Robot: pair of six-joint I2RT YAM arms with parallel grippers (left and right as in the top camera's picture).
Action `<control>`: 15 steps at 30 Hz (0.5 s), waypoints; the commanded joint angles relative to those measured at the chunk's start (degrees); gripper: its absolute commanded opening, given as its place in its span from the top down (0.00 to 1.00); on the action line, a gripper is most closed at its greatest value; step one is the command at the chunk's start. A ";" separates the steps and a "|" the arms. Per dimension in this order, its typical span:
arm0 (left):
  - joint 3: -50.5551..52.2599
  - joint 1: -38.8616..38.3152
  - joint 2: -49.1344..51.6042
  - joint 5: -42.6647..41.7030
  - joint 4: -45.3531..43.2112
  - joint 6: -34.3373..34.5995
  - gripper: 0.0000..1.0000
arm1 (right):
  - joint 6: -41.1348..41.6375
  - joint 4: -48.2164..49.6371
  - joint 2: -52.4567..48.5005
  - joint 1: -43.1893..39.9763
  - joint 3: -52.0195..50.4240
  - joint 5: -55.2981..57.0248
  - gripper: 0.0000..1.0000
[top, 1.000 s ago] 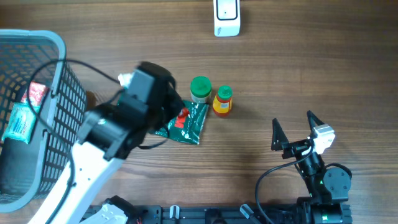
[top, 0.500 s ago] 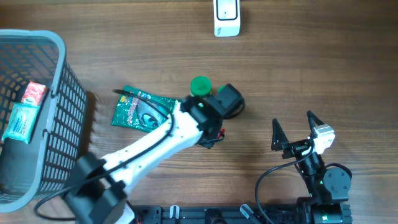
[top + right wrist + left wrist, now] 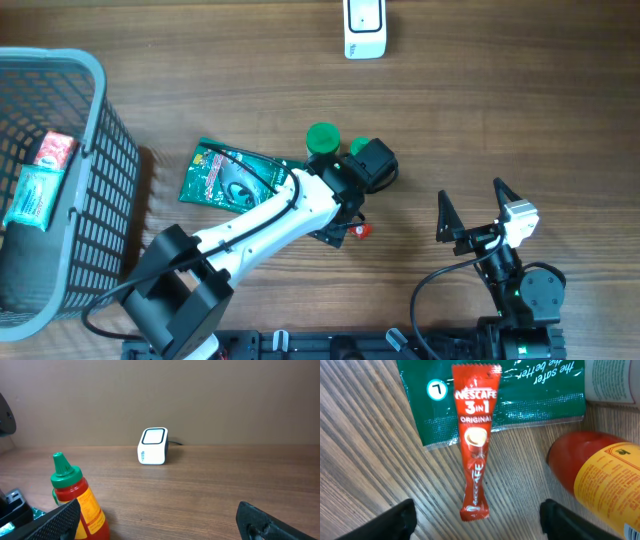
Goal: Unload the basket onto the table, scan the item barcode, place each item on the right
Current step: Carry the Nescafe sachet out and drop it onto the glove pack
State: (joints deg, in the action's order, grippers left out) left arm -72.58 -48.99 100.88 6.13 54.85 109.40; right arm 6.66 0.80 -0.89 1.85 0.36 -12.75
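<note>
A red Nescafe 3in1 sachet (image 3: 475,445) lies flat, its top over a green packet (image 3: 505,400) and its lower end on the bare wood. My left gripper (image 3: 482,520) is open just past that lower end, its two fingers wide apart and touching nothing. From overhead only the sachet's tip (image 3: 362,231) shows beside the left arm (image 3: 300,205). The white barcode scanner (image 3: 365,25) stands at the table's far edge, also seen as the scanner (image 3: 152,446) ahead of my right gripper (image 3: 165,525). The right gripper (image 3: 472,200) is open and empty at the near right.
A red sauce bottle (image 3: 600,470) with a yellow label stands right of the sachet, shown as the bottle (image 3: 75,497) in the right wrist view. A green-lidded jar (image 3: 322,138) stands behind it. A grey basket (image 3: 95,130) holding packets fills the left.
The left gripper has gone from shut to open, and the red sachet now lies loose on the table. The right arm has not moved.
</note>
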 commanded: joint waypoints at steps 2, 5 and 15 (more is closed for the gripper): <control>0.35 -0.02 -0.04 -0.09 0.48 0.33 0.01 | 0.85 0.15 0.28 0.24 -0.07 0.94 0.00; 0.35 0.09 -2.01 0.00 1.64 0.35 0.00 | 0.85 0.15 0.28 0.24 -0.07 0.94 0.00; 0.20 1.22 -17.97 16.83 1.51 -10.62 0.00 | 0.85 0.15 0.28 0.22 -0.07 0.94 0.00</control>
State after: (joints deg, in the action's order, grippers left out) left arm -72.53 -48.90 89.03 12.53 56.27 106.83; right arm 6.68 0.82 -0.89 1.85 0.36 -12.75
